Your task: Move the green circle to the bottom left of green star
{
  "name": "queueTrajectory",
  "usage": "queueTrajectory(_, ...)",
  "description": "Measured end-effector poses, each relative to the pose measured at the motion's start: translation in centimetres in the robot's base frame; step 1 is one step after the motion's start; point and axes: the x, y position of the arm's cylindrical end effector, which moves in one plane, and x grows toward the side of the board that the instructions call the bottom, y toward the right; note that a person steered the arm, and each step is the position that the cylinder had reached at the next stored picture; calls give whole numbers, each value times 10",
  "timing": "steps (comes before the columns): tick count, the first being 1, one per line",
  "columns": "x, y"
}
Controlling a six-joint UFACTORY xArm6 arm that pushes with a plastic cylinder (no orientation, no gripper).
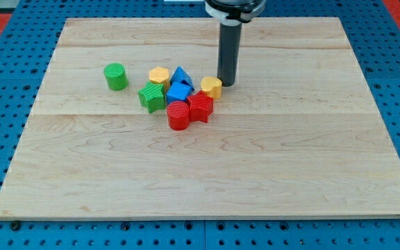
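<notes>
The green circle (116, 76) stands alone on the wooden board, toward the view's left. The green star (152, 96) lies to its right and a little lower, at the left edge of a cluster of blocks. My tip (226, 83) rests on the board at the right side of the cluster, next to a yellow block (212, 87). The tip is far to the right of the green circle, with the cluster between them.
The cluster also holds a yellow hexagon (160, 75), a blue triangle (180, 76), a blue block (178, 92), a red cylinder (178, 115) and a red star-like block (201, 107). The board (290, 173) lies on a blue pegboard.
</notes>
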Motion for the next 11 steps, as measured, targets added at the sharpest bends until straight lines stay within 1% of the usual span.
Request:
queueTrajectory(1,-17,-2)
queueTrajectory(2,-72,0)
queueTrajectory(3,-90,-73)
queueTrajectory(4,-71,-167)
queueTrajectory(5,-19,-171)
queueTrajectory(6,7,-173)
queueTrajectory(7,-39,-199)
queueTrajectory(8,-8,-231)
queueTrajectory(9,32,-217)
queueTrajectory(10,63,-144)
queueTrajectory(11,84,-150)
